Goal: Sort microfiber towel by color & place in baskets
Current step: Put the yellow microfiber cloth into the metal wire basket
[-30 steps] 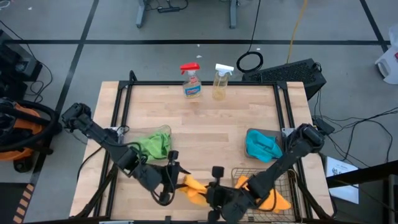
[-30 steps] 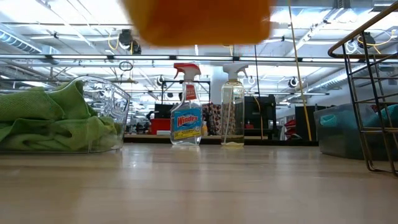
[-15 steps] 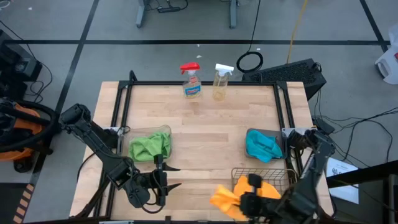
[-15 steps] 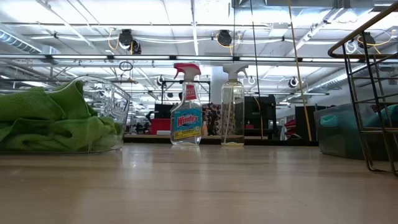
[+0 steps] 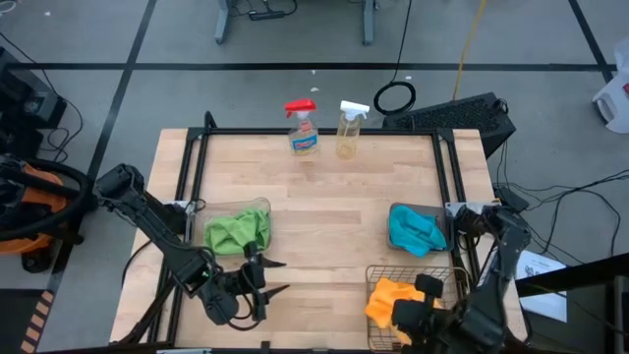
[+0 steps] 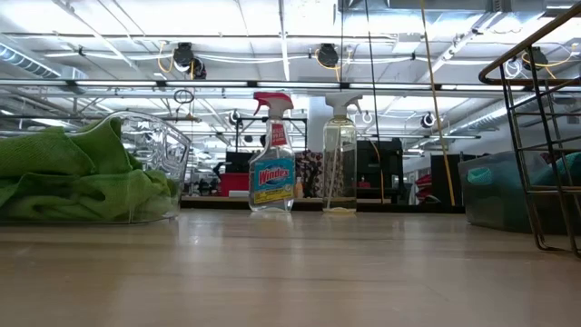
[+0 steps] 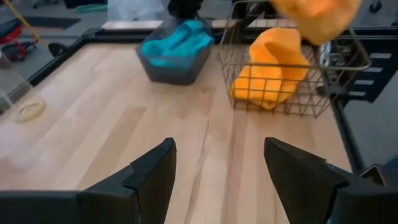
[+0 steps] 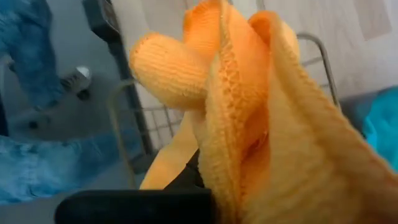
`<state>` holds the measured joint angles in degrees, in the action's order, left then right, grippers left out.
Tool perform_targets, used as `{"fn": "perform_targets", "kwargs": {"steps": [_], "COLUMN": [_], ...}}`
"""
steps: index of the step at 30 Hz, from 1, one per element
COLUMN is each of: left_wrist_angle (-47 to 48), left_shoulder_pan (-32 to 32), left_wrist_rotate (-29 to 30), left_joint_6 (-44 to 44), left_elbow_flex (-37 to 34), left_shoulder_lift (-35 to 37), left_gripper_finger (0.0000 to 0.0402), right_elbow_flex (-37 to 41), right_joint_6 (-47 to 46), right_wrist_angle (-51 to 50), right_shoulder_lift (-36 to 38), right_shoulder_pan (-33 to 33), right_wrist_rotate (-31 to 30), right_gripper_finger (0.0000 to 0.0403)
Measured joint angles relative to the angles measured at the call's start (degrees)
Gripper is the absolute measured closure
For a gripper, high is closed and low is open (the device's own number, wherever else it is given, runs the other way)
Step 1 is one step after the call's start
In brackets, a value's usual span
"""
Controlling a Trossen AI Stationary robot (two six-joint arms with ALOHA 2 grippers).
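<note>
High view: wire-mesh basket at table near edge. Right gripper over it, clamped on fuzzy orange towel. Left gripper, well left of basket, part open, empty. Second orange towel inside.

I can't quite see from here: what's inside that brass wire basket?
The wire basket holds one orange towel. The right gripper holds a second orange towel above it. The basket floor under the cloth is hidden.

Grey floor with dark tape lines, bright strip-lit ceiling, cables overhead
</note>
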<state>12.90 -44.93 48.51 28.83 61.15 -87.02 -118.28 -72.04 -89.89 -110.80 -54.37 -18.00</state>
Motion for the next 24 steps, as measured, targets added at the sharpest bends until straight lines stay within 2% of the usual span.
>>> {"fn": "perform_targets", "kwargs": {"steps": [5,15,24], "left_wrist_angle": [-2.7,-2.53,-2.36], "left_shoulder_pan": [0.6,0.66,0.66], "left_wrist_rotate": [0.01,-0.09,-0.24], "left_joint_6": [-2.38,-2.41,-2.66], "left_elbow_flex": [0.02,0.02,0.02], "left_shoulder_lift": [0.0,0.0,0.0], "left_gripper_finger": [0.0153,0.0153,0.0153], "right_elbow_flex": [5.35,17.92,23.38], "right_joint_6": [2.69,4.14,4.82], "right_wrist_angle": [-0.05,-0.19,4.07], "right_shoulder_lift": [0.04,0.04,0.02], "right_shoulder_pan": [3.62,8.83,8.98], "right_wrist_rotate": [5.49,22.0,22.45], "right_gripper_finger": [0.0403,0.0402,0.0399]}}
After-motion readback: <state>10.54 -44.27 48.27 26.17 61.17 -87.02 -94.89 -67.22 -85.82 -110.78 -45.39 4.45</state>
